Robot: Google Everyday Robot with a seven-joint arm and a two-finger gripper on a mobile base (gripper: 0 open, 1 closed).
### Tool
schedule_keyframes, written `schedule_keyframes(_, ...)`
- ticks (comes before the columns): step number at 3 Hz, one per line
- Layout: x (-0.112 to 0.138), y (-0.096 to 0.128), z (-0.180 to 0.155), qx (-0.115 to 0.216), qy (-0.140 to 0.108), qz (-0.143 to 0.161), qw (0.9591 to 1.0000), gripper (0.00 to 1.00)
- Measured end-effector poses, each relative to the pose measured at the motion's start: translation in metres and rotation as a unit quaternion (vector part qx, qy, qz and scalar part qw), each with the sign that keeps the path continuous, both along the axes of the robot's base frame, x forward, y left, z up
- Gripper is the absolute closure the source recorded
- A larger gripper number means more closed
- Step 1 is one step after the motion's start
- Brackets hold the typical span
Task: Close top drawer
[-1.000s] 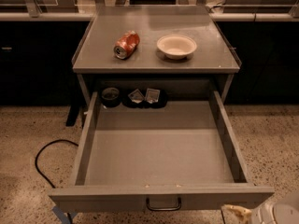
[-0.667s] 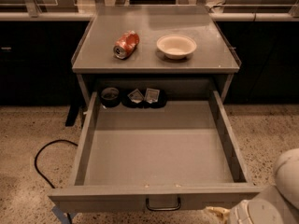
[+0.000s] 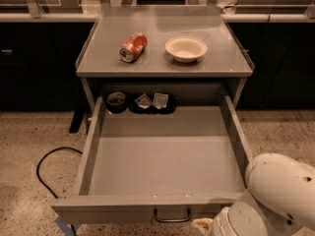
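The top drawer [image 3: 147, 211] is pulled far out of the grey cabinet, with its flat front near the bottom of the view. Its small dark U-shaped handle [image 3: 172, 216] sits at the centre of the front. The drawer floor [image 3: 165, 156] is bare towards the front; a dark round container [image 3: 116, 100] and two small packets [image 3: 152, 101] lie at its back. My gripper [image 3: 203, 225] is low at the bottom edge, just right of the handle and in front of the drawer front. The white arm [image 3: 275, 195] rises behind it at the bottom right and most of the gripper is below the view.
On the cabinet top [image 3: 162, 63] lie a crushed red can [image 3: 133, 47] and a white bowl [image 3: 186, 48]. A black cable [image 3: 47, 166] loops on the speckled floor to the left. Dark counters stand behind and on both sides.
The white arm has come further into view at the bottom right and moved left towards the drawer handle. The drawer has not moved.
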State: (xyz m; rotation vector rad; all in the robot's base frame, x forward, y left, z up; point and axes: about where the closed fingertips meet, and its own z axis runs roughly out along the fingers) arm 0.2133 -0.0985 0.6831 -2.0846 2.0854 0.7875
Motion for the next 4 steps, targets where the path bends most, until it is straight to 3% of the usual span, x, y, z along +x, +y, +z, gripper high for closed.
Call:
schedule_keyframes(2,0.009,-0.011,-0.005,0.004,0.000,-0.014,0.9999,0.00)
schedule_keyframes(4,0.048,-0.032,-0.029,0.011,0.009,-0.039,0.9991,0.00)
